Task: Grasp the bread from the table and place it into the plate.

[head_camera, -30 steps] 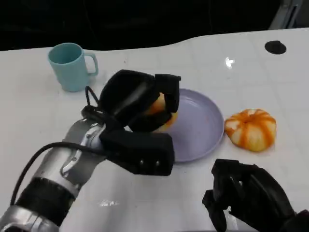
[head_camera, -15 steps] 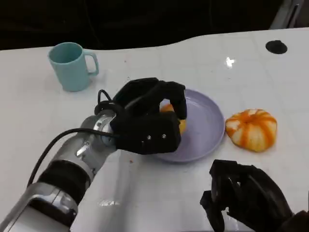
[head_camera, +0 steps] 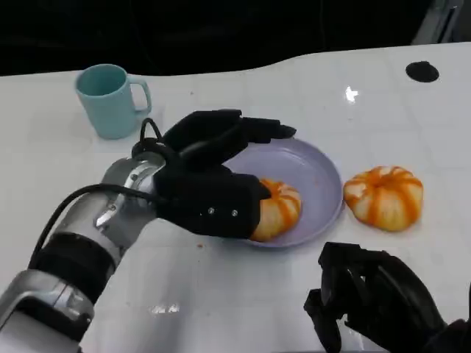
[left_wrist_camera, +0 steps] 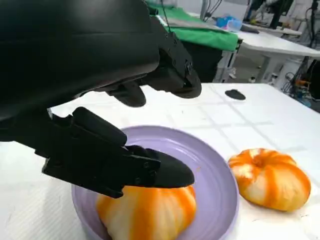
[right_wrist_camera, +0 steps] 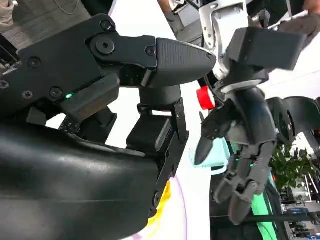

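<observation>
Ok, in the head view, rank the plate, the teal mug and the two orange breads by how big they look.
1. Plate.
2. Teal mug and the bread on the table: too alike to rank.
The bread in the plate is partly hidden by the left hand, so unsure.

White table (head_camera: 243,309); on it 1 teal mug (head_camera: 110,99) far left, 1 lilac plate (head_camera: 309,184) mid, 1 orange-striped bun (head_camera: 384,195) just beside it, black disc (head_camera: 422,70), perhaps a hole cover.

Plate (head_camera: 316,173) mid-worktop (head_camera: 221,294), bread (head_camera: 278,209) in its near-left part, second bread (head_camera: 383,195) just right of the plate, mug (head_camera: 109,99) toward the far-left corner, right hand (head_camera: 372,298) at the near edge
</observation>
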You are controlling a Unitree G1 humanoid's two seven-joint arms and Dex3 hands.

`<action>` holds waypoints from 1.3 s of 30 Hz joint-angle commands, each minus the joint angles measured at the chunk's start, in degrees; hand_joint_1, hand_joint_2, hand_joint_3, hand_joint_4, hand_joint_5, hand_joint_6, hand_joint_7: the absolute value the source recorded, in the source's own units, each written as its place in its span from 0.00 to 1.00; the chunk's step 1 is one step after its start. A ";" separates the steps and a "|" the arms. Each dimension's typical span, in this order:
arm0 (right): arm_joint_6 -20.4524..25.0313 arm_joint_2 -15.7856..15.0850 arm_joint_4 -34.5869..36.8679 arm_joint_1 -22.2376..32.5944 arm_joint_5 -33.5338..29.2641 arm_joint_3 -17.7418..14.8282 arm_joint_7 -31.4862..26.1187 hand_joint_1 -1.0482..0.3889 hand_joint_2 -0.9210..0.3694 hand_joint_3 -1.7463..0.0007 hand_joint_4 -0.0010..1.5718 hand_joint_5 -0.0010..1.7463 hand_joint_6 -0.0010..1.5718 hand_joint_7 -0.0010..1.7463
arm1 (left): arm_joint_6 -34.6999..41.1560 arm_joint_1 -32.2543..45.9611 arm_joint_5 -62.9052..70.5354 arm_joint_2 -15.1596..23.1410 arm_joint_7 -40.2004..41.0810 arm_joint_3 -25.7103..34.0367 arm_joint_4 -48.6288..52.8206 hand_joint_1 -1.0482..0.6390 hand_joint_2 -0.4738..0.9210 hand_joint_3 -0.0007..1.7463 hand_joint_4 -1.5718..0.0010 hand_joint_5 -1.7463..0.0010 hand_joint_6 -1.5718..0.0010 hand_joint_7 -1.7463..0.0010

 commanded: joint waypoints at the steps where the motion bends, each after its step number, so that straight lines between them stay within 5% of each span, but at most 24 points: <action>1: -0.47 -0.58 -0.01 -0.07 0.14 -0.68 0.24 0.08 0.15 0.59 0.76 0.95 0.66 0.88 | -3.26 3.96 -1.71 2.82 1.07 1.80 -3.56 0.18 1.00 0.20 0.89 0.68 0.71 0.98; 11: -0.10 -0.73 -0.41 0.15 0.04 -0.65 0.27 0.08 0.15 0.58 0.76 0.95 0.65 0.88 | -3.11 16.80 -16.25 4.58 -7.74 8.44 -18.02 0.25 1.00 0.17 0.84 0.58 0.64 0.95; 18: 0.22 -0.73 -0.56 0.05 0.28 -0.70 0.32 0.08 0.16 0.58 0.78 0.95 0.66 0.88 | -1.72 27.77 -29.98 2.76 -12.52 13.13 -28.98 0.29 1.00 0.14 0.75 0.41 0.52 0.89; 25: 0.47 -0.95 -0.82 0.07 0.36 -0.79 0.39 0.08 0.15 0.58 0.76 0.95 0.66 0.87 | 1.69 37.68 -39.24 1.34 -15.40 15.39 -37.45 0.29 1.00 0.16 0.69 0.04 0.68 0.27; 27: 0.68 -1.04 -0.86 0.04 0.49 -0.85 0.48 0.08 0.15 0.59 0.76 0.95 0.66 0.87 | 3.09 39.88 -40.13 1.02 -15.34 15.78 -39.82 0.26 1.00 0.18 0.68 0.01 0.70 0.17; 34: 1.01 -1.19 -0.94 0.02 0.71 -1.02 0.75 0.08 0.14 0.61 0.76 0.95 0.66 0.87 | 10.69 47.52 -47.38 -1.78 -15.96 16.56 -47.55 0.25 1.00 0.19 0.57 0.00 0.67 0.02; 39: 1.11 -1.15 -1.44 0.23 0.65 -1.02 0.63 0.08 0.13 0.62 0.77 0.95 0.66 0.87 | 15.22 53.15 -51.72 -3.97 -15.52 16.91 -51.65 0.26 1.00 0.24 0.49 0.00 0.62 0.00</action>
